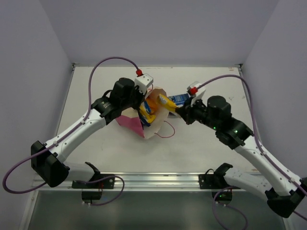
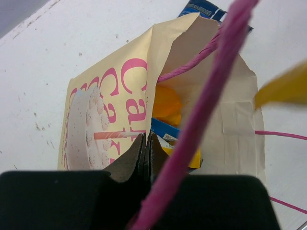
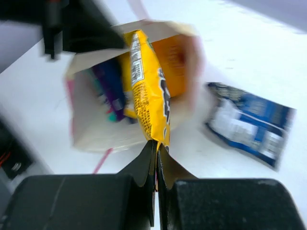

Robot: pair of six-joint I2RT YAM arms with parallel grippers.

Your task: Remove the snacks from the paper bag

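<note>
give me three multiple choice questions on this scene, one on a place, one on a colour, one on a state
1. Where does the blue-and-white packet lie?
A) inside the paper bag
B) on the table, outside the bag
C) in the left gripper

2. What colour is the packet in the right gripper?
A) yellow
B) purple
C) teal

3. What state is the left gripper in?
A) hanging open
B) shut on a packet
C) shut on the bag's edge

Key: 1 B, it lies flat on the table, apart from the bag's mouth. 2 A, the right gripper pinches the end of the yellow packet. 3 C, it is closed on the bag's paper wall.
</note>
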